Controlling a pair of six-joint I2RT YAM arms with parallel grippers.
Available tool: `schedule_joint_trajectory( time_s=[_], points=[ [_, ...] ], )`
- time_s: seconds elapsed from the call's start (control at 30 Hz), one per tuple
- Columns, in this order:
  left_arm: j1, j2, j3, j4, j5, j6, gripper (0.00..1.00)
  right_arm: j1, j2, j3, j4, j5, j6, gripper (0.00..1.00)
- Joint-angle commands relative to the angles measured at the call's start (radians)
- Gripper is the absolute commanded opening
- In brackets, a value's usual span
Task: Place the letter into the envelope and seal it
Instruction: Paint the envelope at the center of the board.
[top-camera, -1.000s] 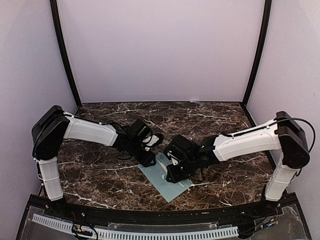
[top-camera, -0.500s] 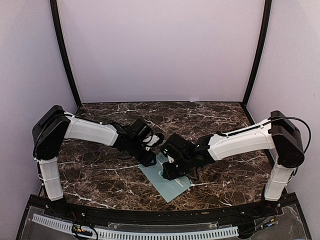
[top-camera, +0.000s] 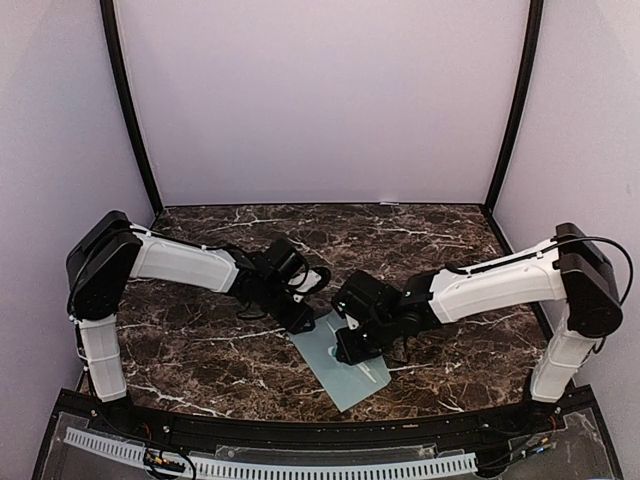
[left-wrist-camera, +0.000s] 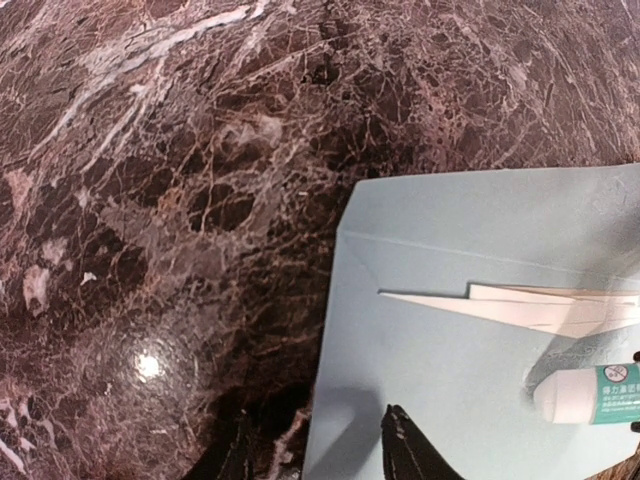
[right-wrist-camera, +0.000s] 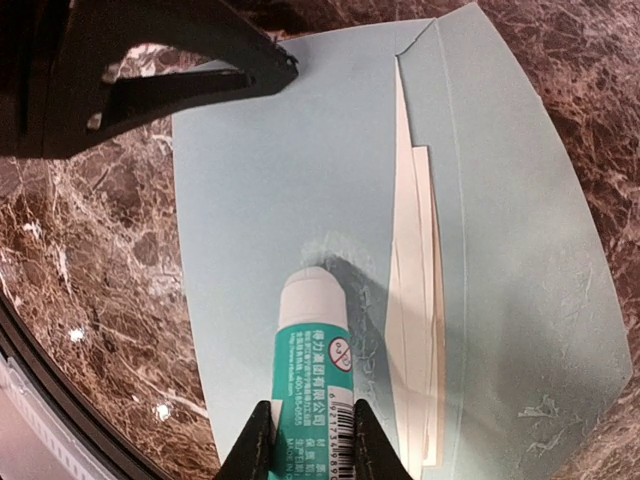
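Envelope (top-camera: 350, 372) is lying flat on the dark marble desk (top-camera: 180, 350), in the lower middle of the top view, with one corner pointing to the bottom edge of the frame. Cream sheet of the letter is showing at the envelope's mouth. Only a thin cream strip (right-wrist-camera: 412, 300) is peeking along the flap line, so the letter looks to be inside.

A little farther, the right claw (right-wrist-camera: 312, 432) is gripping the glue stick (right-wrist-camera: 312, 350) firmly and is pressing its white tip on the envelope face, just beside that strip.

Farther again, toward the upper left of the right wrist view, the left claw (left-wrist-camera: 320, 452) is standing half open and gripping nothing. One finger (left-wrist-camera: 405, 450) is resting on the envelope near its edge.

I am thinking the danger is sliding. Only one point is pinning the paper, so a rubbing stroke of the glue stick could be turning or wrinkling the envelope. Glue could also be landing on the wrong area and sticking the flap badly.
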Motion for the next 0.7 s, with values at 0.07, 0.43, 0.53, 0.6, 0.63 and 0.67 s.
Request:
schedule_joint_trajectory(
  time_s=[0.07,0.43,0.53,0.6,0.63,0.67],
  points=[
    [-0.011,0.044,-0.012,-0.077,0.001,0.000,0.43,0.029,-0.076,-0.054,-0.053,0.017,0.043,0.05],
    [-0.026,-0.019,-0.040,-0.005,0.154,-0.003,0.60,0.066,-0.183,-0.084,-0.095,0.029,0.105,0.05],
    [-0.045,-0.012,-0.042,-0.002,0.160,-0.004,0.61,0.072,-0.208,-0.109,-0.113,0.029,0.124,0.05],
    [-0.059,-0.006,-0.040,-0.005,0.152,-0.004,0.62,0.076,-0.225,-0.132,-0.114,0.027,0.132,0.05],
    [-0.068,-0.005,-0.039,-0.007,0.145,-0.004,0.62,0.078,-0.235,-0.138,-0.107,0.022,0.134,0.05],
    [-0.072,-0.003,-0.038,-0.012,0.126,-0.003,0.62,0.078,-0.246,-0.154,-0.096,0.015,0.138,0.05]
  ],
)
